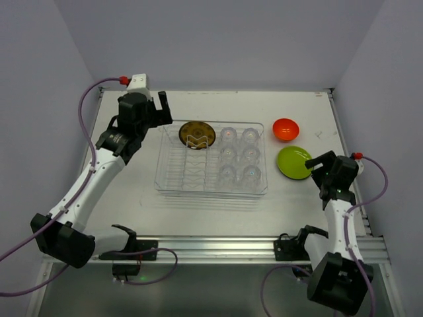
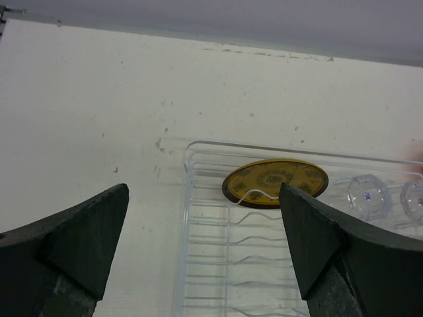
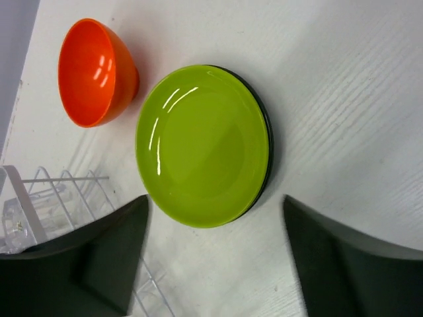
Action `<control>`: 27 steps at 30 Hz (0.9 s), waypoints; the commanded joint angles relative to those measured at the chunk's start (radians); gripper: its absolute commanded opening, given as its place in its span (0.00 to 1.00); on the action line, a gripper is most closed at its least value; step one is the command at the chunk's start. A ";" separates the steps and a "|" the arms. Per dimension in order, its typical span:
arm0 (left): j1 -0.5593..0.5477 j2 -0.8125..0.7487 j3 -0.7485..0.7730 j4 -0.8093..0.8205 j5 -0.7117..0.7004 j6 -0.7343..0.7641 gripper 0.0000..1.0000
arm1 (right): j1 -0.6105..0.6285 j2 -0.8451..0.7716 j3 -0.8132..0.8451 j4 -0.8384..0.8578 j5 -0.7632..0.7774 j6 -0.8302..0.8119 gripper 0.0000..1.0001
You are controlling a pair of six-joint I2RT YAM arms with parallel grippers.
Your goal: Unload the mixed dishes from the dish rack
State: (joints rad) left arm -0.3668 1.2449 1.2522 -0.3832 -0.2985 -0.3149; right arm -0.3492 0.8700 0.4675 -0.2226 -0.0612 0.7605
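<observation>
The clear dish rack stands mid-table. In it the olive plate with yellow pattern leans in the far slots, and several clear glass cups fill its right part. The orange bowl and the lime-green plate sit on the table right of the rack. In the right wrist view the green plate shows its black underside at the edge. My left gripper is open and empty, above the table just beyond the rack's far left corner. My right gripper is open and empty, just right of the green plate.
White table with grey walls behind and at both sides. A metal rail runs along the near edge between the arm bases. In the left wrist view the rack's near slots hold nothing and bare table lies to the left.
</observation>
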 commanded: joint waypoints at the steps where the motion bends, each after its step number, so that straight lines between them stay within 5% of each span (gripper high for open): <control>1: 0.006 0.005 0.053 -0.048 -0.033 -0.215 1.00 | 0.041 -0.078 0.083 -0.101 0.032 -0.076 0.97; 9: 0.002 0.016 -0.201 0.151 0.240 -0.910 1.00 | 0.139 -0.180 0.195 -0.219 -0.155 -0.153 0.99; 15: -0.121 0.152 -0.145 0.046 0.021 -1.249 1.00 | 0.141 -0.270 0.165 -0.235 -0.333 -0.155 0.99; 19: -0.187 0.240 -0.067 0.032 -0.099 -1.342 1.00 | 0.141 -0.350 0.094 -0.218 -0.408 -0.148 0.99; 27: -0.195 0.413 0.108 -0.018 -0.094 -1.524 1.00 | 0.141 -0.417 0.056 -0.267 -0.485 -0.171 0.99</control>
State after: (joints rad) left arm -0.5591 1.5959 1.2373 -0.3611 -0.3321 -1.7195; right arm -0.2092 0.4881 0.5220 -0.4637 -0.4923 0.6193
